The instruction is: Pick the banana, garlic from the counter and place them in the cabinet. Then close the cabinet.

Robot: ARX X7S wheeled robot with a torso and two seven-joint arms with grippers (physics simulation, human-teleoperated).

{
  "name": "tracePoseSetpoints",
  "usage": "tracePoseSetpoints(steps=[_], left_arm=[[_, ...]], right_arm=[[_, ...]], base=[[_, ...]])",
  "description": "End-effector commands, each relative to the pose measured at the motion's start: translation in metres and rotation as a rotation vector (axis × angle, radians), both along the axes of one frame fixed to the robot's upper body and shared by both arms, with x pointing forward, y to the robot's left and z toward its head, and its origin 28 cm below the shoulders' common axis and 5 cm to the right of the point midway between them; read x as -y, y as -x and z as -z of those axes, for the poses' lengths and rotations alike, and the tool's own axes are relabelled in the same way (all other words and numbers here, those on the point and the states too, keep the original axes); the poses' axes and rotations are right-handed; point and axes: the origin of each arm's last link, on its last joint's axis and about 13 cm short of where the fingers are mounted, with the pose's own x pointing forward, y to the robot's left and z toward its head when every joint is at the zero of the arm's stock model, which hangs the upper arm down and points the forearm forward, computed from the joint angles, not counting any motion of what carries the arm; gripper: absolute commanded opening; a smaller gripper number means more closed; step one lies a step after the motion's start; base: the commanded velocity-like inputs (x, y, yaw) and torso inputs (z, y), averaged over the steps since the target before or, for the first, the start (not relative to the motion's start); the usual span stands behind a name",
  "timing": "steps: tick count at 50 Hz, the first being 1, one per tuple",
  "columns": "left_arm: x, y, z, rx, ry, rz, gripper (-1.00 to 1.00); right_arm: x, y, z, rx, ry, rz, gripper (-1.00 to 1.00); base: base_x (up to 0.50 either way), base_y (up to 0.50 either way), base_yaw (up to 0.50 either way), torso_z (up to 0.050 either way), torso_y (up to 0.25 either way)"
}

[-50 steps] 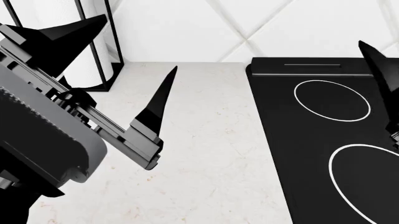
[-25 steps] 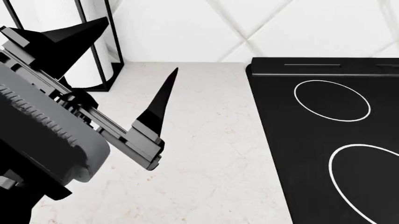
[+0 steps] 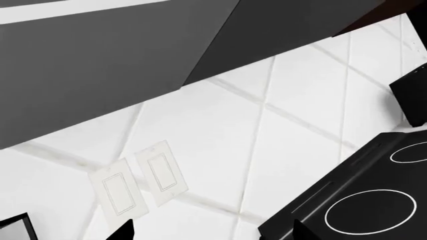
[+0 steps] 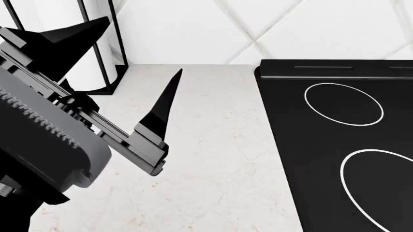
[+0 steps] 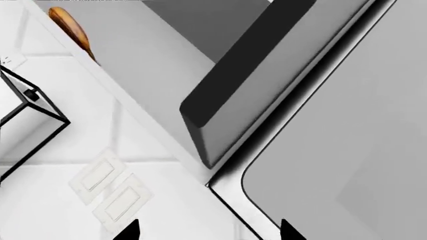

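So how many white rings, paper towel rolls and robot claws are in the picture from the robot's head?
White rings on the stove: 2
Paper towel roll: 1
Robot claw (the left gripper, open): 1
Total: 4

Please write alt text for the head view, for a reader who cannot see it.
The open black left gripper hangs above a white stone-look counter. A black glass cooktop with white rings lies beside it, a white paper-towel roll in a black frame behind.
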Motion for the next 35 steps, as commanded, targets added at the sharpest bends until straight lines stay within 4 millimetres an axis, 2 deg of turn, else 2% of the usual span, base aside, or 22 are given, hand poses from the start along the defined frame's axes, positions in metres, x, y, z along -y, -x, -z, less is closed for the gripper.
tracePoseSetpoints(steps=[1,12,26,35], left_arm=[[0.0,0.0,-0.001,0.001,-0.001,-0.001,1.0],[0.0,-0.001,0.0,0.0,-0.002,-0.002,1.0],[0.0,0.0,-0.001,0.001,-0.003,-0.003,1.0],[0.0,0.0,0.0,-0.001,-0.003,-0.001,1.0]], right_arm=[[0.005,0.007,-0.009,0.035,-0.04,0.029,1.0],[0.006,0.014,-0.018,0.078,-0.066,0.038,1.0],[0.017,0.019,-0.019,0.078,-0.18,0.154,1.0],[0.017,0.024,-0.027,0.143,-0.216,0.15,1.0]], base=[[0.0,0.0,0.0,0.0,0.0],[0.0,0.0,0.0,0.0,0.0],[0.0,0.0,0.0,0.0,0.0],[0.0,0.0,0.0,0.0,0.0]])
